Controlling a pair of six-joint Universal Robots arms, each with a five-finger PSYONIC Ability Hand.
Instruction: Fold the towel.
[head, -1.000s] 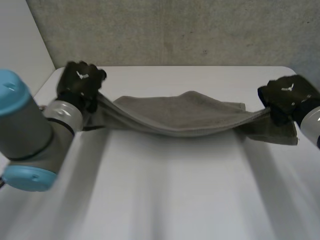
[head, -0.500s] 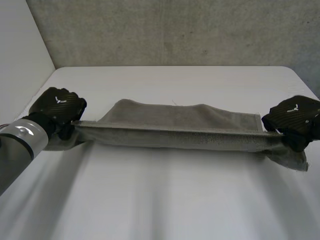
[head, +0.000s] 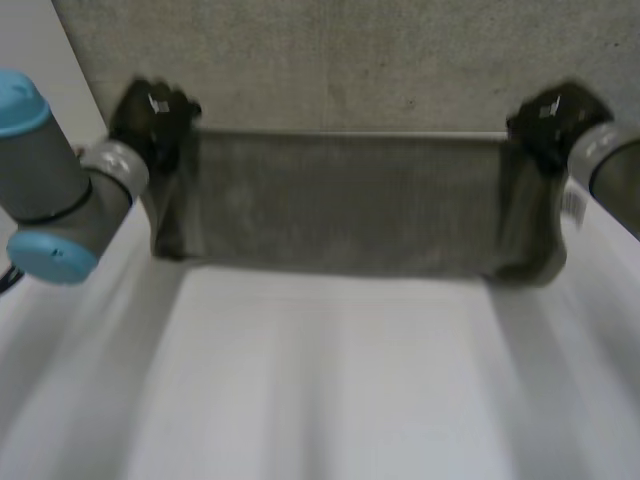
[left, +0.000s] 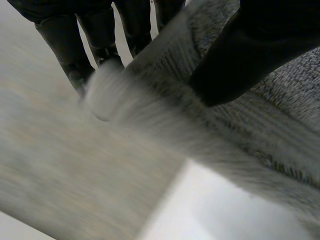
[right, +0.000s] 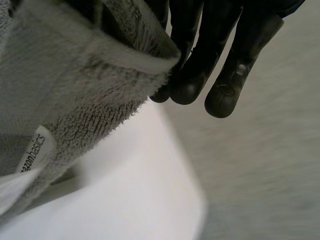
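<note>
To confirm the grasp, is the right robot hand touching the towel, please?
Touching: in the right wrist view the right robot hand pinches the towel at its edge.

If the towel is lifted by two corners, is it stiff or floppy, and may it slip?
Probably floppy: the towel hangs limp between the left hand and the right hand. Its looped pile looks grippy, so slipping seems unlikely.

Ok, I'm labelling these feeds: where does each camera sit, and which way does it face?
Head: behind and between the arms, looking down at the table; both arms, left hand and right hand holding up the towel.
Left wrist: on that wrist, along the palm; its fingers pinch towel.
Right wrist: likewise; fingers pinch the labelled corner.
Shared: towel and table.
</note>
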